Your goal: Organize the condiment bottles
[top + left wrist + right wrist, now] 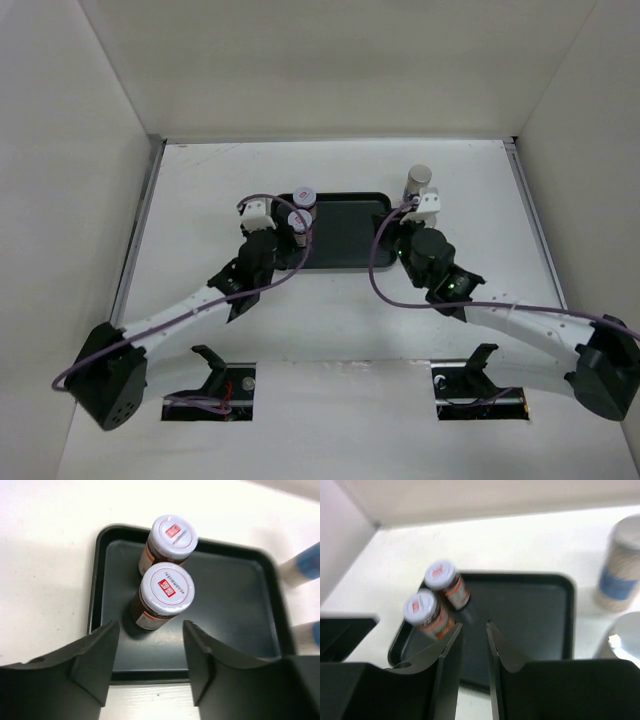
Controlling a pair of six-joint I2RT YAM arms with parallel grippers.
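Note:
Two short dark-brown jars with white red-marked lids (173, 532) (165, 588) stand side by side at the left end of the black tray (345, 245). My left gripper (150, 647) is open just short of the nearer jar (298, 222), holding nothing. Right of the tray stand two whitish blue-banded bottles (617, 572) (622, 635); the top view shows only one (418, 182). My right gripper (472, 642) hovers over the tray's near right part. Its jaws stand a narrow gap apart with nothing between them.
White walls enclose the table on the left, back and right. The tray's middle and right part (230, 605) hold nothing. Purple cables loop from both wrists over the tray's near edge (375, 270).

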